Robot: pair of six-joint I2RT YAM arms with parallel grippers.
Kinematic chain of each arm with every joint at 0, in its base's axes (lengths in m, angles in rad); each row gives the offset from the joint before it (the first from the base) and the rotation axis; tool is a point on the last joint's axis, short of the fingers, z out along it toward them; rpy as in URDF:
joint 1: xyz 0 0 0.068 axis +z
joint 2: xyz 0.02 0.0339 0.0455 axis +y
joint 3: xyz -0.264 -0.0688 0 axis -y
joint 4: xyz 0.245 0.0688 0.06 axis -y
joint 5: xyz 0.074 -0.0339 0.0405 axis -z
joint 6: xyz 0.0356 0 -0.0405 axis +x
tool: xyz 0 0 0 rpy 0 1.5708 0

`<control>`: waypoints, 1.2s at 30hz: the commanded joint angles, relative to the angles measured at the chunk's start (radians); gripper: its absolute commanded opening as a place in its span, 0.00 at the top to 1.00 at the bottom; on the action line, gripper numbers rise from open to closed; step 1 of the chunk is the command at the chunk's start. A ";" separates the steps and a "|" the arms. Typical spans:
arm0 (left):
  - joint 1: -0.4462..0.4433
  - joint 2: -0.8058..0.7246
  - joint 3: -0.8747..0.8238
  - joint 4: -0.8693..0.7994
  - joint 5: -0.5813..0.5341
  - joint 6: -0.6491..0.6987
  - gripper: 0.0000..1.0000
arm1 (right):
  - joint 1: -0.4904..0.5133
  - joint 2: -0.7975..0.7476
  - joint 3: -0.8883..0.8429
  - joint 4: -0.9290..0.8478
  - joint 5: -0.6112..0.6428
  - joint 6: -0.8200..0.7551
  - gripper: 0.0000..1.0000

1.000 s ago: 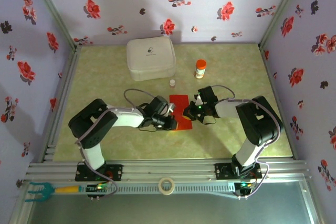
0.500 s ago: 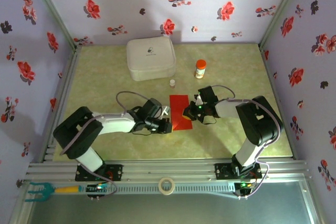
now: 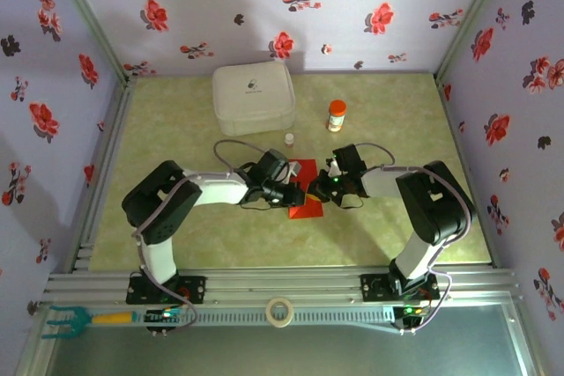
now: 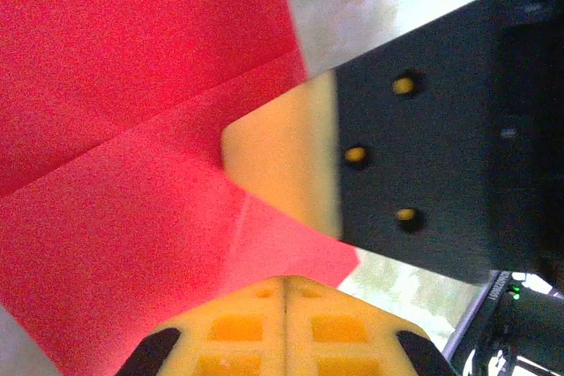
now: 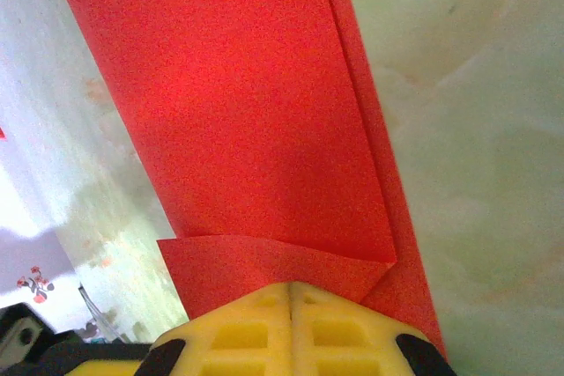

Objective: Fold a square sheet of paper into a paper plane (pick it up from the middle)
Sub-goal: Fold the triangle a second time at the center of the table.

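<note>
The left gripper, clenched empty, sits over the creased red paper's left side, and the right gripper, likewise clenched, at its right edge.

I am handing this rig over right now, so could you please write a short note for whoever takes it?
Left gripper: fingers shut, tips on the red sheet of paper.
Right gripper: fingers shut, tips on the sheet's opposite side.
Paper: flat on the table, between both grippers.
Done: folded into a narrow strip, a corner flap creased.
To do: nose and wing folds; no dart shape yet.
</note>
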 commanded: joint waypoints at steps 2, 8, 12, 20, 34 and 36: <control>0.005 0.036 0.023 -0.028 0.013 0.000 1.00 | -0.011 0.019 -0.029 -0.063 0.064 0.014 1.00; 0.004 0.058 -0.018 -0.070 -0.016 0.015 1.00 | -0.012 0.017 -0.033 -0.063 0.065 0.012 1.00; 0.003 0.049 -0.045 -0.079 -0.022 0.023 1.00 | -0.012 0.022 -0.032 -0.063 0.065 0.010 1.00; 0.003 0.004 -0.062 -0.094 -0.013 0.034 0.97 | -0.014 0.028 -0.030 -0.065 0.067 0.006 1.00; 0.001 -0.101 -0.148 -0.165 -0.010 0.089 0.94 | -0.017 0.025 -0.031 -0.064 0.064 0.008 1.00; -0.001 -0.125 -0.165 -0.168 -0.009 0.093 0.94 | -0.017 0.023 -0.030 -0.063 0.061 0.007 1.00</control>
